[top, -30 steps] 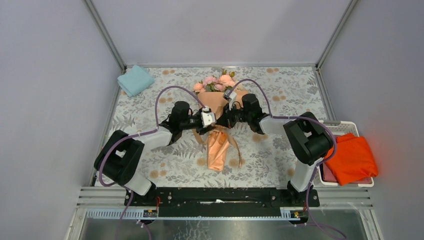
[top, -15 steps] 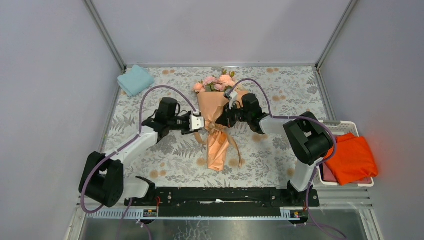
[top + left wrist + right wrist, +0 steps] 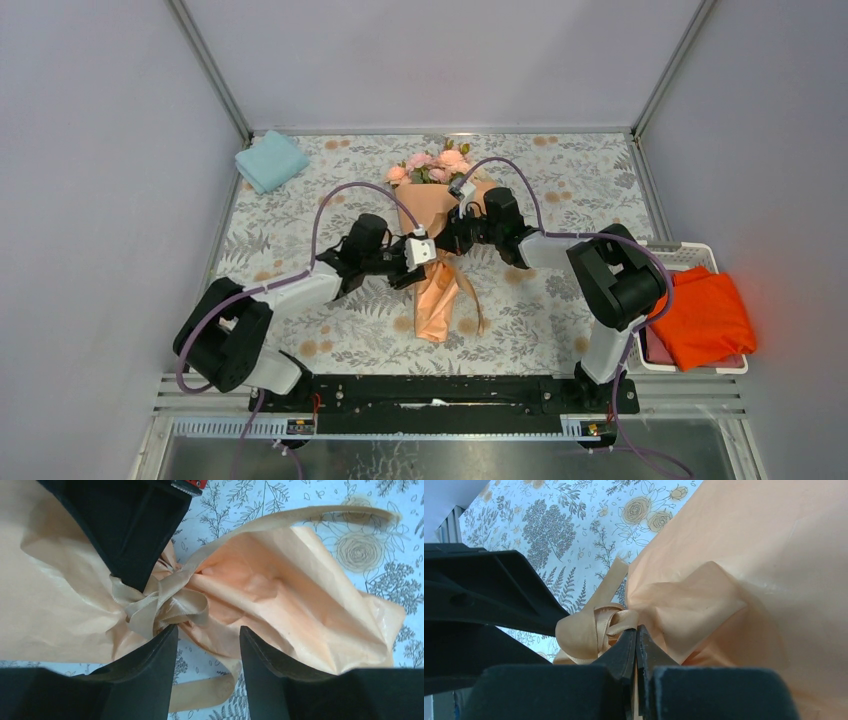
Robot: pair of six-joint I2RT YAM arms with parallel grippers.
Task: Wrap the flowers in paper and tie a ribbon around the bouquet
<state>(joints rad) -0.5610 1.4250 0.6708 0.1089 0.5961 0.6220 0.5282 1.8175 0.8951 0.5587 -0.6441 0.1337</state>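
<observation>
Top external view, bouquet [image 3: 437,300] lying at frame centre on the floral worktop [image 3: 560,190], flowers [image 3: 432,166] toward the top, tan ribbon [image 3: 165,605] knotted at its waist; right end effector [image 3: 636,635] closed, tips touching the knot; left end effector [image 3: 207,630] parted, just beside it; light-blue cloth [image 3: 270,160] upper left

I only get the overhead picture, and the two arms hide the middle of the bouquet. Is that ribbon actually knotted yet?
Observer: Yes. The left wrist view shows the ribbon tied in a knot where the paper narrows.
Operator: Is the left gripper holding that knot?
Observer: No. The left gripper is open, and the knot lies beside one fingertip, not between the two.
</observation>
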